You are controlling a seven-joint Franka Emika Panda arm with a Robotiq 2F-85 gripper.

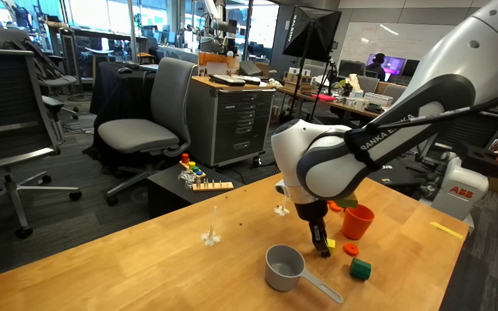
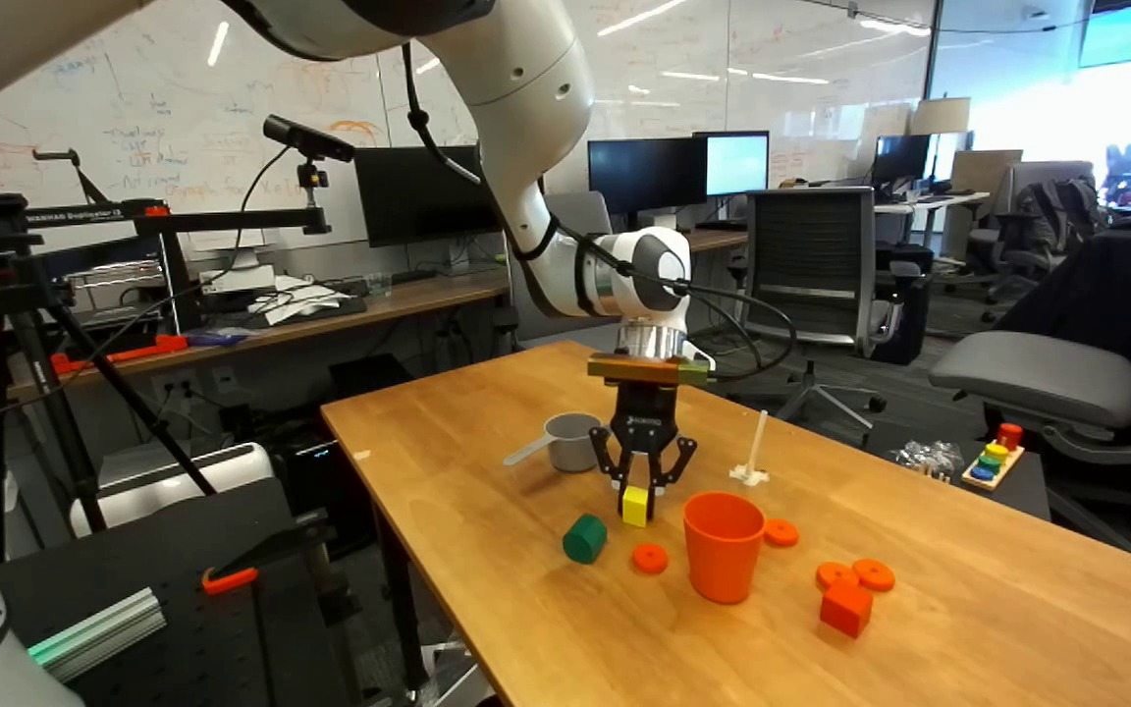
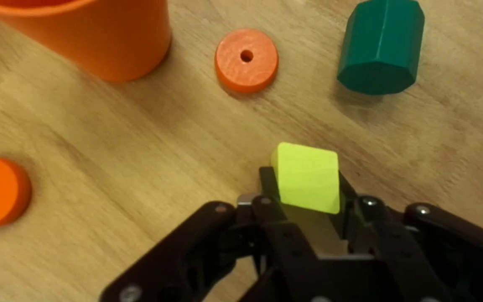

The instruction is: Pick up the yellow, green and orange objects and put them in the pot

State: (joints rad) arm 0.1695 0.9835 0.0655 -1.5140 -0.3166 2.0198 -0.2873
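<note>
Gripper [image 3: 307, 181]: pointing down, both fingers clamped on the yellow block [image 3: 308, 178].
Yellow block: between the fingertips; whether it touches the table [image 1: 123, 259], I cannot tell.
Orange disc [image 3: 245, 73]: lying flat, at 11 o'clock from the block in the wrist view.
Green prism [image 3: 380, 44]: on its side, at 1 o'clock in the wrist view.
Orange cup [image 3: 115, 37]: upright, at 10 o'clock in the wrist view; in an exterior view it stands between the block and an orange cube [image 2: 846, 609] at 4 o'clock.
Pot [image 1: 280, 280]: upright, near the block at 8 o'clock in an exterior view, handle out to 4.
Farther discs [image 2: 875, 574]: a pair just beside the cube, a third near the cup.
Robot arm [image 1: 331, 172]: in from 1 o'clock in an exterior view, covering part of the table.
Thin sticks [image 1: 212, 220]: two, upright, at 9 and 10 o'clock in an exterior view.
Table: light wood, yellow tape [image 1: 446, 230] at 3 o'clock in an exterior view.
Room: in an exterior view, grey chair [image 1: 141, 134] at 10 o'clock, drawer cabinet [image 1: 244, 125] at 11, black softbox [image 1: 309, 34] at 12.
</note>
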